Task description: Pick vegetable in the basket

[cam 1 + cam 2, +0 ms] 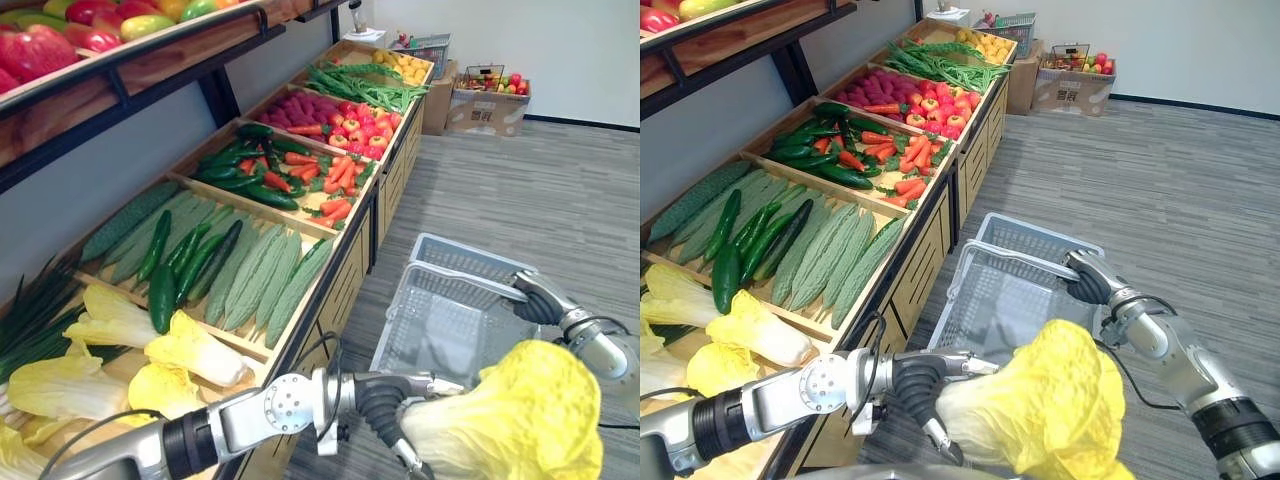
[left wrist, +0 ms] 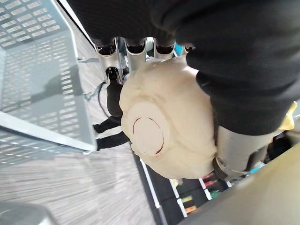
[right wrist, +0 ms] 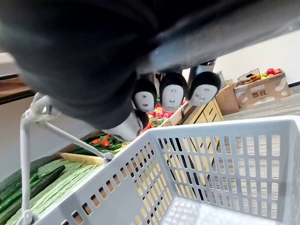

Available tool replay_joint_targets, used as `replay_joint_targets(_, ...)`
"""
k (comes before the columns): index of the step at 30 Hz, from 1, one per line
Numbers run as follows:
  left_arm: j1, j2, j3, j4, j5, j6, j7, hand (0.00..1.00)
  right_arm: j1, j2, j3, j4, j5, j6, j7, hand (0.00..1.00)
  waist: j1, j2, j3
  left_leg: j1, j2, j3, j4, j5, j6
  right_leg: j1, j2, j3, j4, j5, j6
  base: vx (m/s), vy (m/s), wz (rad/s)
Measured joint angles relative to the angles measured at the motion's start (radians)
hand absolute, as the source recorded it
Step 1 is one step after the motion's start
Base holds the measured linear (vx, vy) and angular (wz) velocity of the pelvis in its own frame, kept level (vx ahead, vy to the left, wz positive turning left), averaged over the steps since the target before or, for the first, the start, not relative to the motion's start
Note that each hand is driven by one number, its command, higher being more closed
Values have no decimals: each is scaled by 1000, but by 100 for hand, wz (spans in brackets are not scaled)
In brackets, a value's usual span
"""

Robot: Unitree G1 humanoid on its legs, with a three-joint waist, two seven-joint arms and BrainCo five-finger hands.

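Carrying the grey plastic basket (image 1: 440,325) by its handle (image 1: 470,282), the right hand (image 1: 535,298) has its fingers (image 3: 171,96) curled round the bar. That grip holds the empty basket level and open side up over the floor (image 1: 560,180), ready to receive. The left hand (image 1: 385,402) is closed on a napa cabbage (image 1: 520,410), wrapped round its pale stem end so the yellow leaves point away from the palm. The cabbage hangs just on the robot's side of the basket, near its rim but not inside. Dropping it in looks like the next step. Beside the basket stands the wooden surface (image 1: 245,203) with cucumbers (image 1: 160,290) and more cabbages (image 1: 195,350).
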Motion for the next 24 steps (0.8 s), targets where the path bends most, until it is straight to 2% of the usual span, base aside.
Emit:
replay_joint_targets(6, -37, -68, -38, 136, 183, -8, 33, 100, -39, 49, 12, -4, 4, 0, 11, 100, -3, -1, 0, -1, 1, -1, 1, -1, -1, 0, 1, 0, -1, 0, -1, -46, -22, 0)
replay_joint_targets(12, -65, -128, -57, 285, 347, -21, 49, 100, -71, 58, 49, -39, 44, 0, 37, 100, -7, -1, 0, -1, 0, 8, 1, -2, -3, -6, 5, 9, 0, 1, -1, -53, -22, -4)
replay_joint_targets(16, -65, -168, -49, 362, 395, -27, 64, 100, -71, 59, 55, -44, 64, -2, 56, 100, -6, -2, 1, -4, -2, 11, 0, -2, -3, -12, 6, 12, 4, 1, -1, -44, -20, -3)
replay_joint_targets(24, -62, -206, 68, 537, 461, -26, 96, 100, -71, 67, 87, -44, 85, 0, 76, 100, -19, -12, 7, -4, -6, 8, -5, -2, -2, -14, 1, 9, -5, -1, -2, -38, -17, 1)
